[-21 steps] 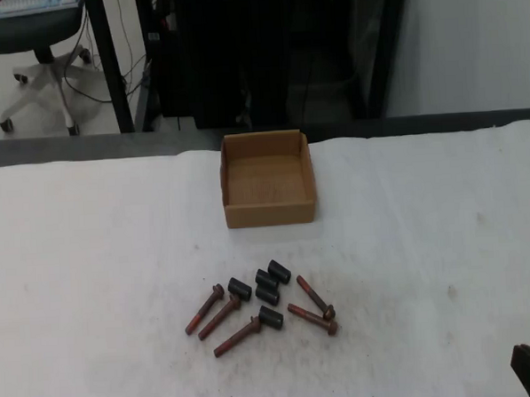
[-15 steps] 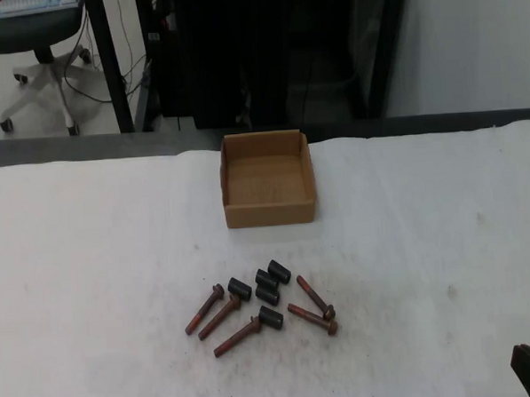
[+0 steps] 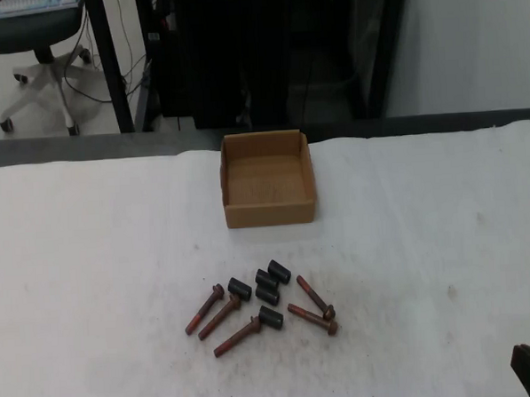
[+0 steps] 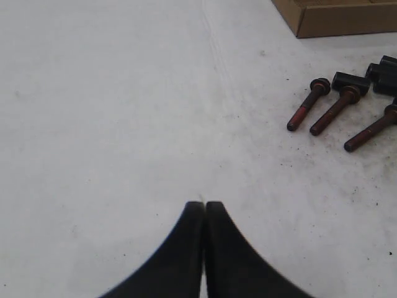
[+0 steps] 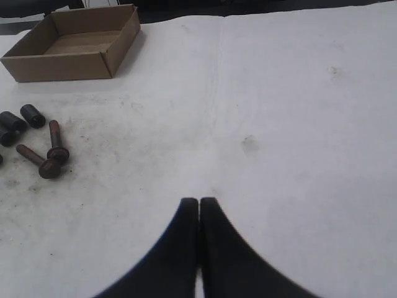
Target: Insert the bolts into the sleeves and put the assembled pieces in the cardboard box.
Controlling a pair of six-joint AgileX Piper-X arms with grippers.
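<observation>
Left jaws, right jaws: both clenched, empty, over white cloth-covered tabletop. Rust-red metal bolts and short black cylindrical sleeves clustered mid-tabletop; open brown cardboard box at their 12 o'clock. Risk: crowded, round pieces; pinch may knock neighbours rolling.

The cardboard box sits on the worktop near its far edge, midway between the left and right edges. Before it, toward the near edge, lies a cluster: sleeves in the middle, three bolts to their left, two more to their right.
</observation>
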